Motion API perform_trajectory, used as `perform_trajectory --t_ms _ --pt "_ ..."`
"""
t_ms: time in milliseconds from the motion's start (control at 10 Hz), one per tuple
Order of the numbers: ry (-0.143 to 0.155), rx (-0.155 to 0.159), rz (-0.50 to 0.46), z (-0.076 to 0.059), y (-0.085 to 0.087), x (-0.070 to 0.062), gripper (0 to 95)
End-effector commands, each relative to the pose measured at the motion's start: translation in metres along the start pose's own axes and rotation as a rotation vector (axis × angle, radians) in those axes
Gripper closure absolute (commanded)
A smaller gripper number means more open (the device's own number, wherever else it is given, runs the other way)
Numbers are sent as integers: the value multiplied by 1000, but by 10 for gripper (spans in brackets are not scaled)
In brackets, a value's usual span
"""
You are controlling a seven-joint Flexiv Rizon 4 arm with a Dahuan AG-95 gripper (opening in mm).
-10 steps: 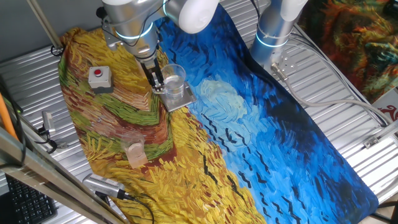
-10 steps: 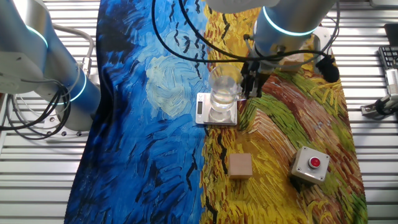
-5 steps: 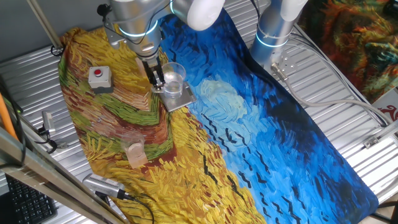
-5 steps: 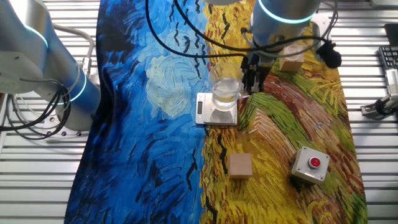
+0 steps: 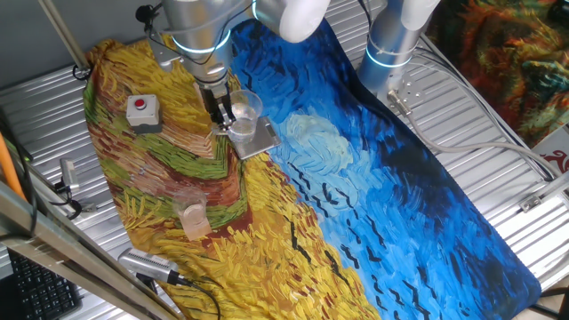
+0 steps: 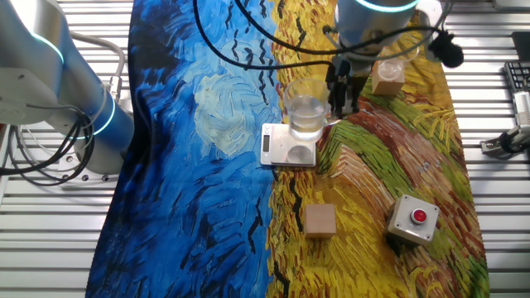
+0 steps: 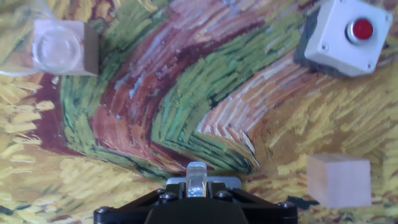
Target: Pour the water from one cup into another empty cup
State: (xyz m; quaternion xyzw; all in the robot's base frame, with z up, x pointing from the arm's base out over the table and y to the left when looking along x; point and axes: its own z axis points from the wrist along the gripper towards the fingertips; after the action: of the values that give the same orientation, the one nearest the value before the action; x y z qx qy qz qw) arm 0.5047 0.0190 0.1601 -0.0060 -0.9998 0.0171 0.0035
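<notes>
The gripper (image 5: 226, 113) is clamped on the clear tumbler (image 6: 306, 115), lifted above the small scale (image 6: 287, 145). Ahead of the hand stand the other clear cup (image 7: 58, 46), probably on a block, and a red-button box (image 7: 346, 36).

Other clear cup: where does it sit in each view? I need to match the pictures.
One fixed view: the other clear cup is at lower left, near the cloth's left edge.
The other fixed view: upper right, beyond the arm.
Hand view: top left corner, seen from above.
Shared landmark: the red button box.
</notes>
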Motion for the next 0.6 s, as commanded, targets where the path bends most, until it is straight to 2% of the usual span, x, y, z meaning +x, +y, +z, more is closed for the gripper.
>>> perform_trajectory --t_ms 100,300,600 --pt "7 13 -12 -5 12 -11 950" --pt "14 12 -15 -9 21 -18 950" --pt "12 10 -20 -11 31 -21 950"
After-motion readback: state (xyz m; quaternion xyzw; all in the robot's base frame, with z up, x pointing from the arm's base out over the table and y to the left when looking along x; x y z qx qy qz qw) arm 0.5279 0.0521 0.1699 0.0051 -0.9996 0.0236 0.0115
